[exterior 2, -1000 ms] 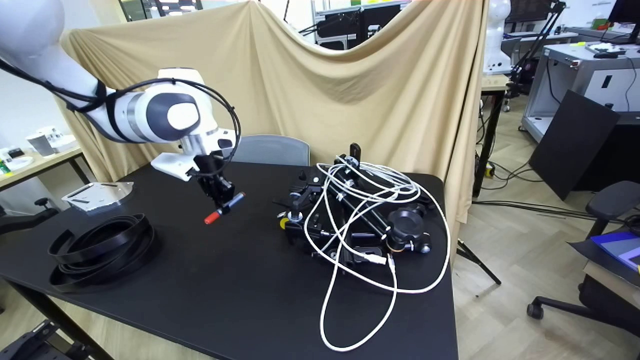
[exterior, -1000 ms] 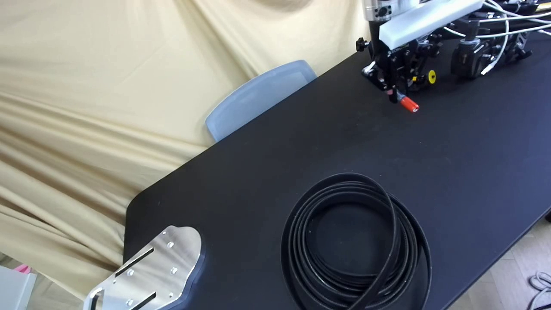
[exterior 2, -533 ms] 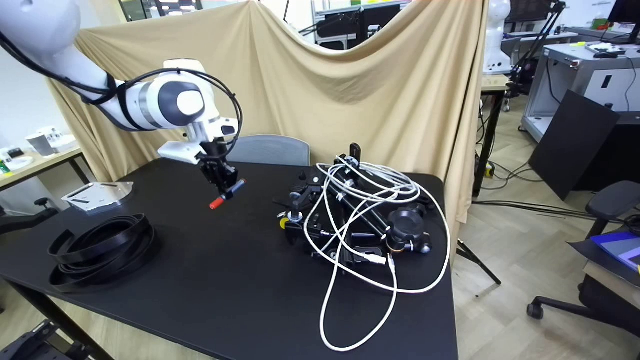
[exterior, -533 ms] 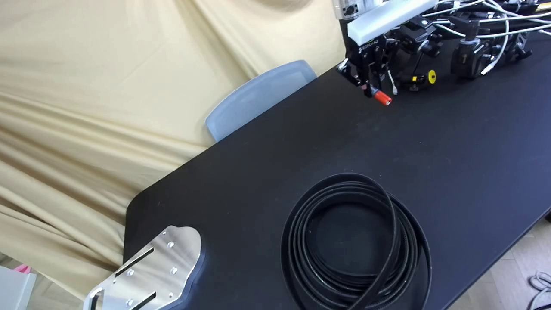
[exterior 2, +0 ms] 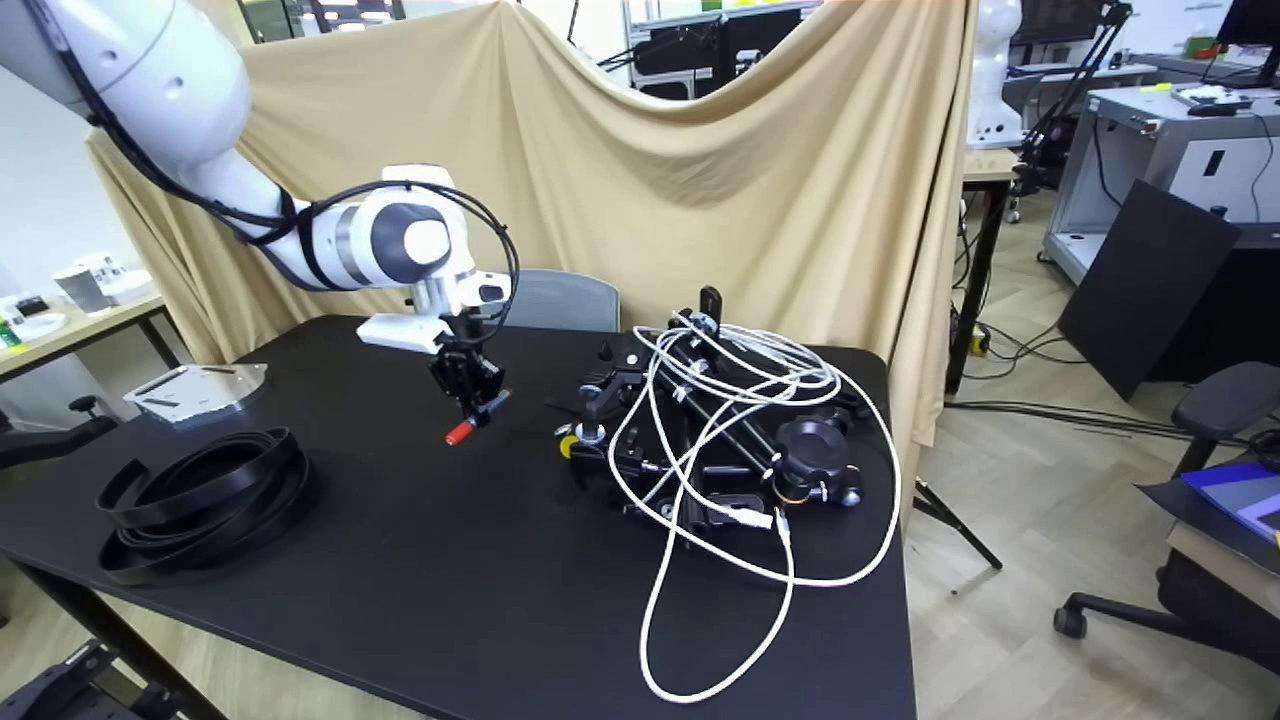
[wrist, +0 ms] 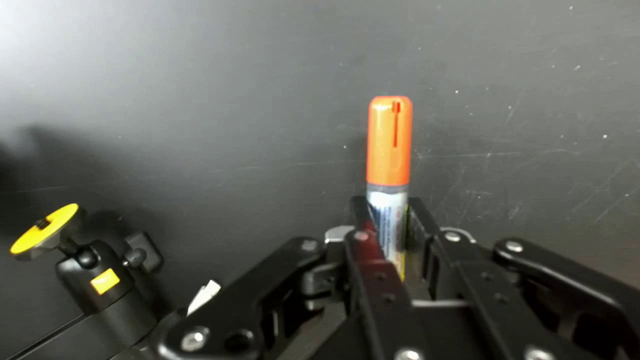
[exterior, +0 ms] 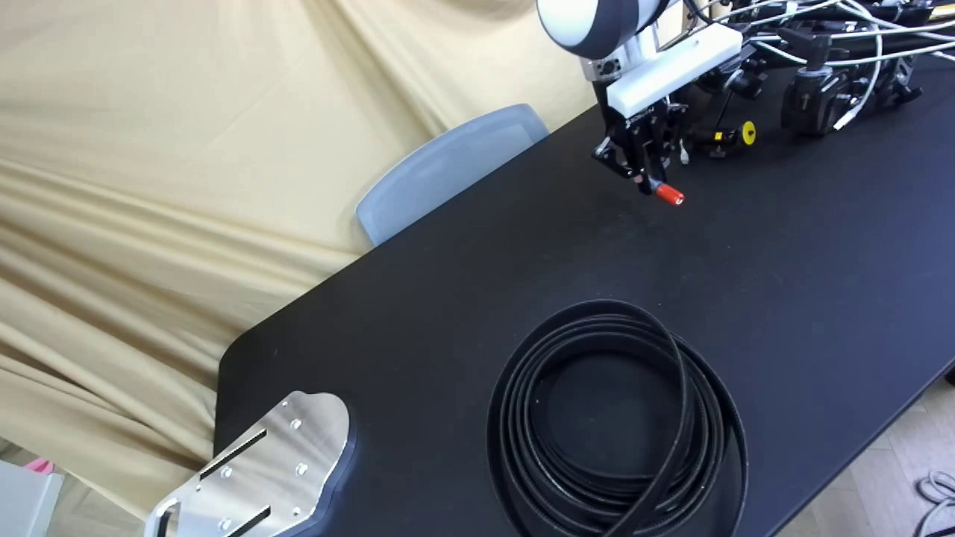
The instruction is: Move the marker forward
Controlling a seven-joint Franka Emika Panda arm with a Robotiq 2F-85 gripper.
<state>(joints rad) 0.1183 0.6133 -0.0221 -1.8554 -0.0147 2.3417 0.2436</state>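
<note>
Marker comes lower than before, pinched in my claw, its long axis across the fingers, red cap outward.

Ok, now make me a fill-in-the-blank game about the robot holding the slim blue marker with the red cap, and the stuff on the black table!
1. The slim marker with a blue barrel and red cap sits ____ the two fingers of the black robot gripper.
2. In the wrist view, that cap points toward the picture's ____ edge.
3. The thin looped cable lying over the pile of black jointed equipment is coloured ____.
4. In the wrist view, the small round disc is coloured ____.

Missing words: between; top; white; yellow.
</note>
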